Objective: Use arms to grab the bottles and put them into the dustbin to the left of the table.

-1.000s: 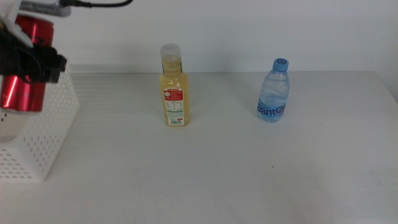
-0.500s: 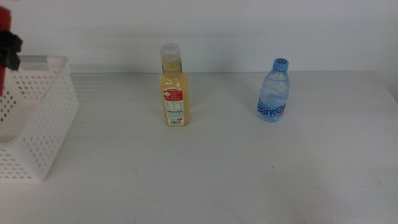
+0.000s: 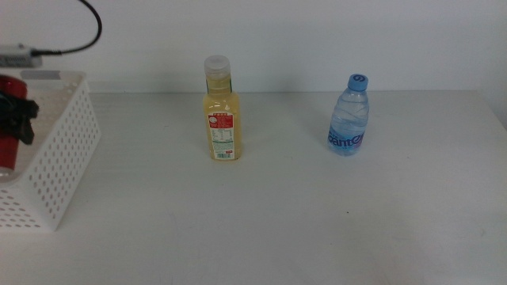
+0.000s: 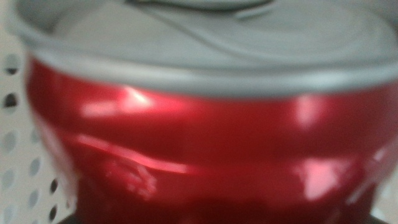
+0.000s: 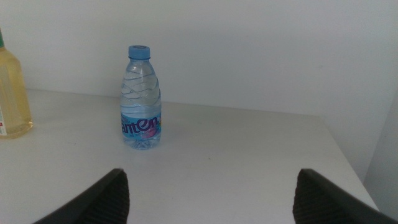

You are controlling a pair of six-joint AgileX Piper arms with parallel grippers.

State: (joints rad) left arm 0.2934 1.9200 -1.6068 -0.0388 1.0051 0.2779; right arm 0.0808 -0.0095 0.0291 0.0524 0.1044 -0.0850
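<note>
Since a second ago the left claw (image 3: 17,117) has come down from above the white perforated plastic dustbin (image 3: 67,154) and now is about level with its rim at the middle view's left edge, clenched on the slim red soda can (image 3: 7,119), which hangs upright within the basket walls rather than over them. Up close in the left wrist view, the can (image 4: 199,143) fills almost everything, its grey top rim blurred and the dustbin's round-holed wall (image 4: 18,143) just beside it; the claw's own jaws barely show there. A thick black cable (image 3: 79,32) loops above the dustbin. Well apart from the left claw, out on the plain white-grey counter (image 3: 285,214), the yellow-liquid bottle with white cap and red label (image 3: 221,109) and the clear blue-capped water bottle (image 3: 349,116) stand upright, unmoved, the water bottle farther from that claw than the yellow one. The right claw (image 5: 208,199) waits out of the middle view with its two dark jaws spread wide and nothing between them; ahead of it stands the water bottle (image 5: 140,98), with the yellow bottle (image 5: 12,93) off to one side
</note>
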